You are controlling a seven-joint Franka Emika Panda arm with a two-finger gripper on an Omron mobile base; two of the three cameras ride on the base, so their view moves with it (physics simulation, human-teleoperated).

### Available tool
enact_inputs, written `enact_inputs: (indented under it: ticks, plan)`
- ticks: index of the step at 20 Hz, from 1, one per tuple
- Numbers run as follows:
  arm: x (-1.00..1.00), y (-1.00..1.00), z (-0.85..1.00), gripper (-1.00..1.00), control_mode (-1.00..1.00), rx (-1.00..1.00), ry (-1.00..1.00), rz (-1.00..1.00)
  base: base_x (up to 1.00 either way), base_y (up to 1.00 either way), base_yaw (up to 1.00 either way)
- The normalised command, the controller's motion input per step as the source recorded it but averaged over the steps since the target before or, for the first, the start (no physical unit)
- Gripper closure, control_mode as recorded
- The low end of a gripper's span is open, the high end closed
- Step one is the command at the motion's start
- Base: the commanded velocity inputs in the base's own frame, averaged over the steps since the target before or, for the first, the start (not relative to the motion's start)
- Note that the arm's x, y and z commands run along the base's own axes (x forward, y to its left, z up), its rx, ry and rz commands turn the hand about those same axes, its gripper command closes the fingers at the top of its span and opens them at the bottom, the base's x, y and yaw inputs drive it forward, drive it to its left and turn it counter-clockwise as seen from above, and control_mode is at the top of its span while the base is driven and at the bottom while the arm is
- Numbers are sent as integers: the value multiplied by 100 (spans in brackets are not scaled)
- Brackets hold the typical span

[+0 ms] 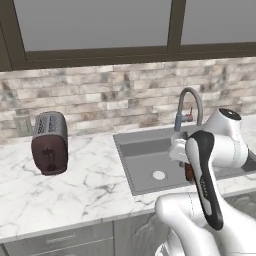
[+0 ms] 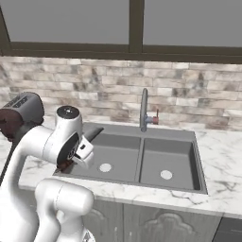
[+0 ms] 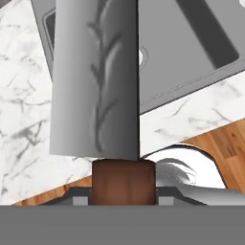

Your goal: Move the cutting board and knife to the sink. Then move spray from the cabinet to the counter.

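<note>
The hand pinches the knife by its handle above the sink's near edge; a loose pinch risks dropping it on the desk.

We see the counter, white marble with grey veins, carrying a dark red toaster at its far left; the grey sink sits sunk to the right.

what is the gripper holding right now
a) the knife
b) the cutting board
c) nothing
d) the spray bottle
a: in the hand view the gripper is shut on the reddish-brown handle of the knife, whose broad grey blade sticks out ahead of it, with the sink and the counter beyond.
</note>
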Motion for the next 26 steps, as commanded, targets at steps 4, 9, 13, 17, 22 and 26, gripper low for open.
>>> enact_inputs:
  ticks: [4, 9, 13, 17, 22, 26]
  plan:
    - [48, 0, -8, 100, -100, 0, 9, 0, 0, 0, 0]
    - [52, 3, -21, 100, -100, 0, 1, 0, 0, 0, 0]
    - [57, 3, -42, 100, -100, 0, 16, -2, 0, 0, 0]
    - [39, -2, -18, 100, -100, 2, 11, -13, 0, 0, 0]
    - [23, -2, -37, 100, -100, 0, 4, -22, 0, 0, 0]
    - [13, 0, -44, 100, -100, 0, 14, -19, 0, 0, 0]
